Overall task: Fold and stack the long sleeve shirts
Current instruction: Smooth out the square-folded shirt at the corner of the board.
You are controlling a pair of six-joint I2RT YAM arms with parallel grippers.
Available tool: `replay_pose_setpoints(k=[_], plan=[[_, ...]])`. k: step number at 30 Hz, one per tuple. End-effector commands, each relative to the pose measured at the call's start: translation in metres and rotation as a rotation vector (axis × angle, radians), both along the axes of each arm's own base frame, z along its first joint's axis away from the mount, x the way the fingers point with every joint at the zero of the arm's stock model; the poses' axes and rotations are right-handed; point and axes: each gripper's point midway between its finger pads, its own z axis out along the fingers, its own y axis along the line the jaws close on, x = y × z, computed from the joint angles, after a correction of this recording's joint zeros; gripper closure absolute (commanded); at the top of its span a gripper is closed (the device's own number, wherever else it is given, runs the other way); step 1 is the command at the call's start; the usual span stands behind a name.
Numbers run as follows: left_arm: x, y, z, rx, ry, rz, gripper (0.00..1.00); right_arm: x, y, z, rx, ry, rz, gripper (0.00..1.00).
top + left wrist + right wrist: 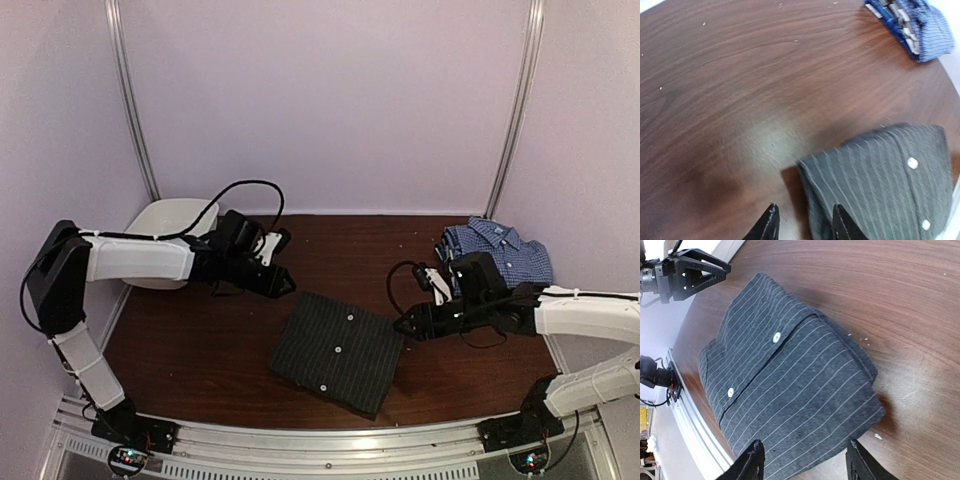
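Two robot arms flank a folded black pinstriped shirt (pixel 338 350) on a brown table (pixel 350 255).

The left gripper (pixel 284 285) hovers just off the black shirt's far-left corner and the right gripper (pixel 404 326) at its right corner. Both have fingers spread and are pinching nothing. The folded blue check shirt (pixel 498 250) lies to the black shirt's far right, by the wall, and a white tub (pixel 165 222) sits far left. The likely risk is that grabbing only one layer would spill the folds. The black shirt's near corner is close to the front rail (pixel 330 438), and bare wood between the shirts leaves room to carry it.
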Motion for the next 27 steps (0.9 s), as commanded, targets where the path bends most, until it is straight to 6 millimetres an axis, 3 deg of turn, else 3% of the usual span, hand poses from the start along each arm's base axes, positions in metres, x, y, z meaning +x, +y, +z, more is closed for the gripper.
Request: replay_pose_setpoints(k=[1,5,9,15,19,23,27], plan=[[-0.028,-0.018,0.038,-0.160,-0.109,-0.056,0.62,-0.005,0.025,0.011,0.042,-0.036,0.041,0.43],[-0.075,-0.034,0.035,-0.253,-0.110,-0.144,0.62,-0.017,0.056,-0.011,0.047,0.016,0.140,0.43],[-0.108,-0.043,0.002,-0.297,-0.042,-0.164,0.62,-0.015,0.071,-0.030,0.046,0.033,0.171,0.45],[-0.122,-0.040,-0.061,-0.171,0.020,-0.131,0.62,-0.018,0.058,-0.069,-0.050,0.083,0.156,0.45],[-0.120,-0.030,-0.083,-0.073,0.013,-0.091,0.62,-0.024,0.040,-0.088,-0.105,0.112,0.126,0.45],[-0.113,-0.029,-0.072,-0.065,-0.032,-0.079,0.62,-0.023,0.035,-0.080,-0.135,0.092,0.124,0.45],[-0.102,-0.032,-0.047,-0.076,-0.099,-0.061,0.62,-0.010,0.041,-0.041,-0.126,0.011,0.128,0.36]])
